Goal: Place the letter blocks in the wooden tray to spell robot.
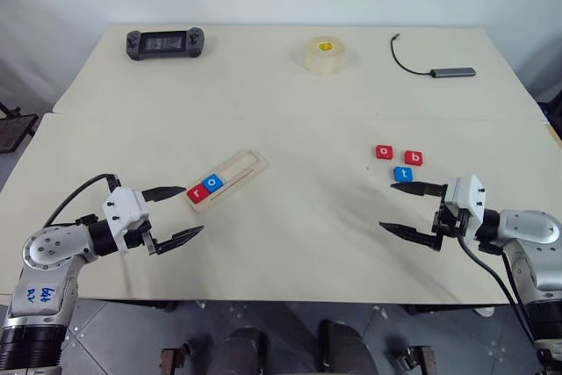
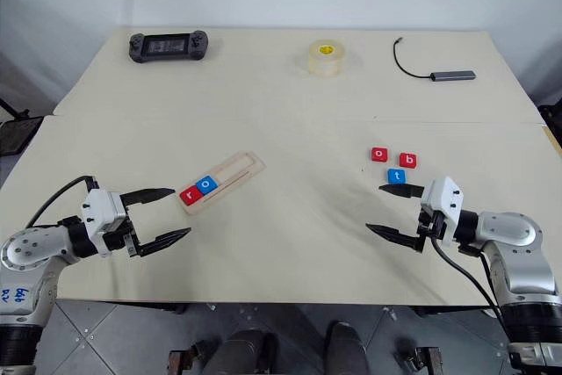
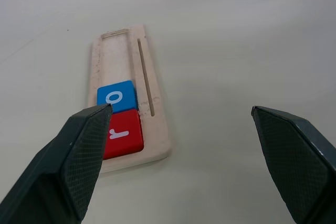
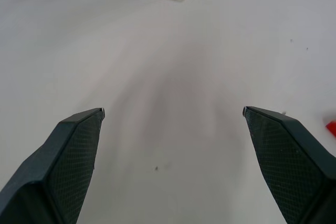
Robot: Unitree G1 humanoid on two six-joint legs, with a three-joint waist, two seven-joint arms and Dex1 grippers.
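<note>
With both claws released and empty, bring your right claw (image 1: 411,208) squarely over the red b block (image 1: 414,159), lower right.

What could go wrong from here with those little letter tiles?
The three loose tiles, o, b and t, lie close together, so grabbing one might nudge its neighbours. The tray lies loose and slanted on the table; a push might slide it and the r and o inside.
</note>
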